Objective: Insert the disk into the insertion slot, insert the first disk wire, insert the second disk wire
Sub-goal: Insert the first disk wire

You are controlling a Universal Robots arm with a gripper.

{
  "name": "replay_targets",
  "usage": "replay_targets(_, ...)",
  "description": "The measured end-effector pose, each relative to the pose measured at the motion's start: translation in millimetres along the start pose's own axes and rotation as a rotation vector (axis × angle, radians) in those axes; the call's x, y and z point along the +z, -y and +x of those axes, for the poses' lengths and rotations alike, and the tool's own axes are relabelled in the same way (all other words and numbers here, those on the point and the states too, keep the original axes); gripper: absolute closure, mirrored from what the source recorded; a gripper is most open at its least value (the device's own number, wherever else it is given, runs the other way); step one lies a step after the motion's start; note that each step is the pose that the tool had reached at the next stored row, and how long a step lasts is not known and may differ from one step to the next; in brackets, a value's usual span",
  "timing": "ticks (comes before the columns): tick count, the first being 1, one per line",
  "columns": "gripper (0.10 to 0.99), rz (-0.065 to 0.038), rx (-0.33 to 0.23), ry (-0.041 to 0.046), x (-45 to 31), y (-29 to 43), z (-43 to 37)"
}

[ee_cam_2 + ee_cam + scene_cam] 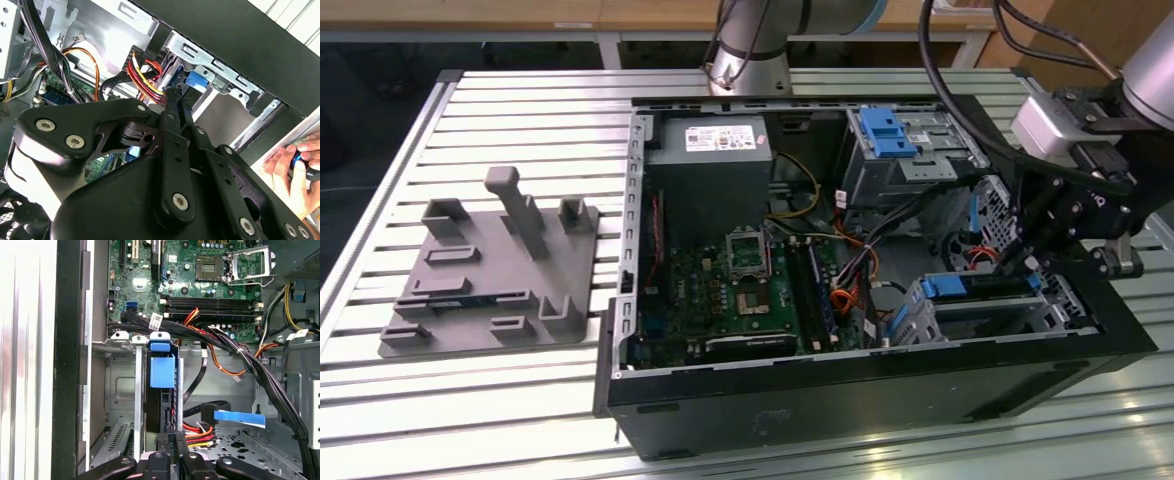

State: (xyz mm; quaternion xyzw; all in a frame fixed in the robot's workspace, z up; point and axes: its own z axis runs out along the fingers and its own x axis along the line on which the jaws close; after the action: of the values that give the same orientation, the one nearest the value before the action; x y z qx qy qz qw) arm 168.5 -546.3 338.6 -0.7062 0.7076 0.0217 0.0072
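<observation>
Disk in its slot, gripper on a wire.
From the exterior view's left you see the grey fixture (pixel 487 270), then the open computer case (pixel 854 375); the disk (pixel 974 287) sits in the slot (pixel 1051 318), and the gripper (pixel 170 442) pinches the red-and-yellow wire (pixel 199 432) by its plug.

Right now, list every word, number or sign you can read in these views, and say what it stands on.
No text here can be quoted as it reads.
Power supply label: print present, too small to read.
White cable tag: dark marks, too blurred to read.
Motherboard: white markings, too small to read.
Blue strip: no print visible.
</observation>
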Motion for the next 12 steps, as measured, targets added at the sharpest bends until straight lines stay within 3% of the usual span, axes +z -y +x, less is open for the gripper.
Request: replay_targets(12, 0.922, -0.002, 0.0, -0.0021, 2.0, 0.0, 0.9)
